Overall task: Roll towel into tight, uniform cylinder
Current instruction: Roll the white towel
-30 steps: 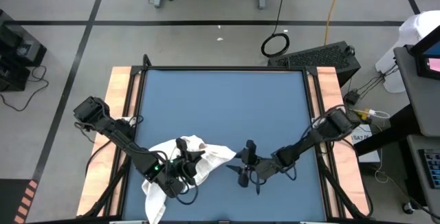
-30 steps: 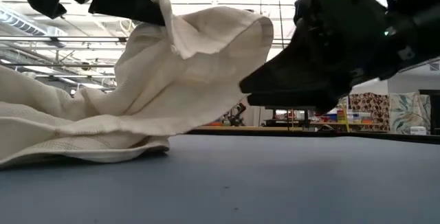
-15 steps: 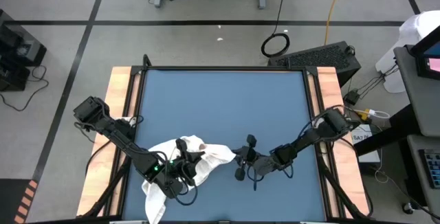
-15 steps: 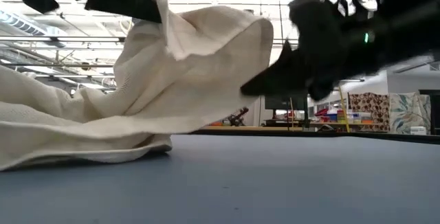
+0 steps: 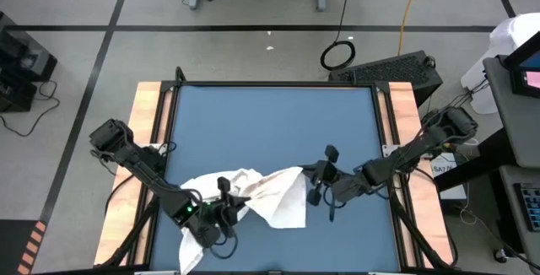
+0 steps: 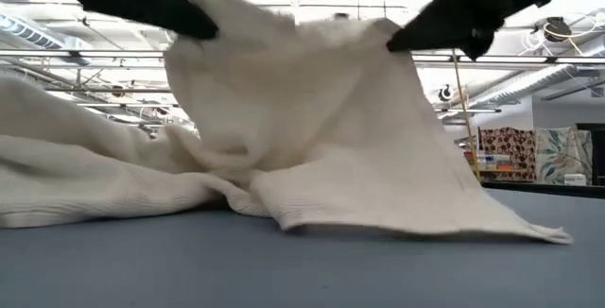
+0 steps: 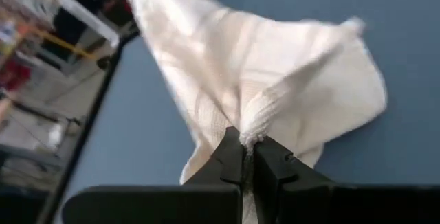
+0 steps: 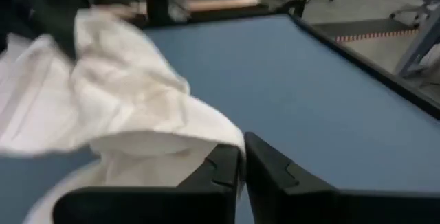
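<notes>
So I have the towel pinched at two places and lifted off the mat, near its front edge and left of centre. My left gripper is closed tight on a bunched fold; the wrist view shows the cloth squeezed up between its two fingers. My right gripper is closed too, with a corner or edge of the towel caught between its fingers, and the cloth drapes away from it in a loose sheet. From the low camera the towel hangs like a tent between the two grips, one flap lying out on the mat toward the right gripper's side and a crumpled heap resting on the mat on the other. In the high view part of it trails past the mat's front edge on the left.

I judge this to be the spreading step, not rolling yet: the towel is rumpled and doubled over, with no straight edge laid down to start from. Next I think I need to draw the two grips apart until the cloth between them goes taut, then lower it flat with the edges square on the mat. The left hold is on a bunch and not a corner, so I expect to have to regrip there before a clean roll can begin.
</notes>
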Robot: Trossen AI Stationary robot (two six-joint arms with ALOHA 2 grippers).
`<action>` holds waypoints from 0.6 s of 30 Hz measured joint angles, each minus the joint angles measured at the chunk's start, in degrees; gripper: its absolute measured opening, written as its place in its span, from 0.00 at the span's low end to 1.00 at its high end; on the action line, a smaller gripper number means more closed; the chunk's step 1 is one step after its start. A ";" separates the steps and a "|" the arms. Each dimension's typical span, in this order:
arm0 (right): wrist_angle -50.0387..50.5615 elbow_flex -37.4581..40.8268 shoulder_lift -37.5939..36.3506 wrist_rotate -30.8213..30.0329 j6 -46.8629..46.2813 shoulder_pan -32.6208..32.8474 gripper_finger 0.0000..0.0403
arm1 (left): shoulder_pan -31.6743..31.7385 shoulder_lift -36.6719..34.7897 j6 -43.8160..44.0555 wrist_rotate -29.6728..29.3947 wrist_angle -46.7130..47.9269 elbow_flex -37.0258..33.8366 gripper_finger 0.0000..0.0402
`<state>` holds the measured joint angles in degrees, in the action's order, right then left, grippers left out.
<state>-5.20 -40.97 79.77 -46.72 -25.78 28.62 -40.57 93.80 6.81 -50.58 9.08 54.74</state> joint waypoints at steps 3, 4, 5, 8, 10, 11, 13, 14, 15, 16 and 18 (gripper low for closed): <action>2.93 0.00 0.87 0.38 -0.46 0.02 0.07 | 2.47 1.12 0.71 3.69 -2.85 -0.17 0.02; 3.91 0.00 1.48 0.27 -0.75 -0.02 0.08 | 3.13 1.54 0.20 4.76 -4.23 -0.19 0.02; 5.28 0.01 2.04 0.31 -0.76 -0.02 0.09 | 3.79 1.95 -0.42 5.64 -6.14 -0.24 0.02; 8.44 0.03 2.84 0.48 -1.90 -0.02 0.14 | 5.59 3.01 -3.34 8.52 -13.52 -0.22 0.02; 12.61 0.00 2.81 0.53 -4.24 0.22 0.17 | 6.30 3.06 -4.34 10.00 -16.80 -0.26 0.02; 15.19 0.02 2.49 1.07 -5.54 0.54 0.19 | 6.66 3.02 -4.30 11.05 -18.67 -0.23 0.02; 19.78 0.04 1.00 3.09 -7.57 1.30 0.23 | 7.24 2.97 -4.15 12.57 -20.94 -0.22 0.02; 21.69 -0.02 0.06 4.48 -8.54 1.75 0.24 | 7.47 2.99 -4.19 13.38 -21.89 -0.22 0.02; 23.93 -0.02 -0.98 6.17 -9.68 2.34 0.26 | 7.73 3.02 -4.18 14.13 -22.65 -0.22 0.02; 25.98 -0.01 -1.91 7.85 -10.91 2.90 0.27 | 8.08 3.21 -4.17 14.94 -23.70 -0.22 0.02; 28.28 -0.02 -3.85 10.71 -13.10 4.33 0.30 | 8.89 3.98 -3.35 16.49 -26.21 -0.20 0.02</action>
<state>23.08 -40.99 75.92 -36.00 -38.88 32.95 -31.68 97.78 3.47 -34.09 -17.13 54.54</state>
